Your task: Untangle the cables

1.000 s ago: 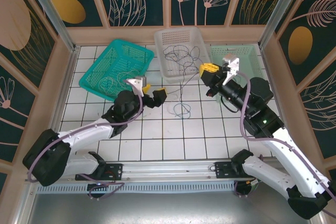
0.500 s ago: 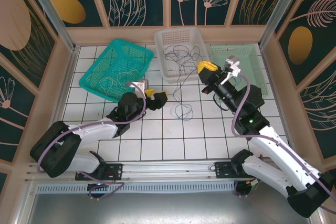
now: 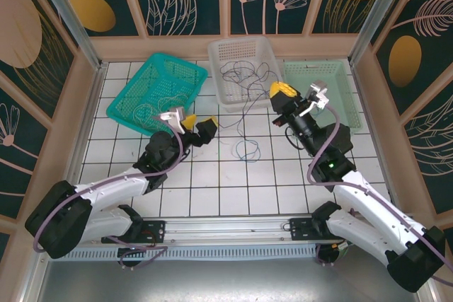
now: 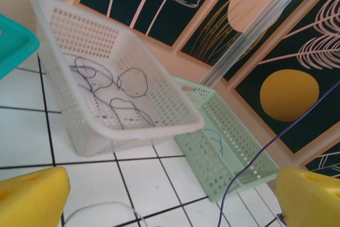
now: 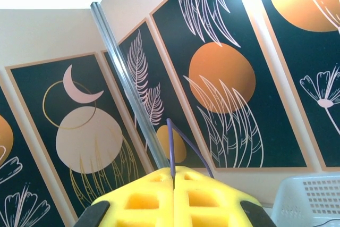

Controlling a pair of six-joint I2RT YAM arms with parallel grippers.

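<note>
Well above the white tiled surface the left pincer hangs between the teal basket and the white basket. Its yellow fingers are spread wide with nothing between them. In the left wrist view a thin dark line runs close past the right-hand finger, but I cannot tell whether it touches. The right pincer is raised just beside the white basket's near right corner. Its yellow pads are pressed together on a dark strand, which rises out of the seam between them. Most of the cables lie as a dark tangle of loops inside the white basket, with strands trailing over its near rim down onto the tiles. There a blue loop lies flat between the two arms. Pale loops rest in the teal basket. The left wrist view shows another thin curl inside the pale green basket, which stands to the right of the white one.
</note>
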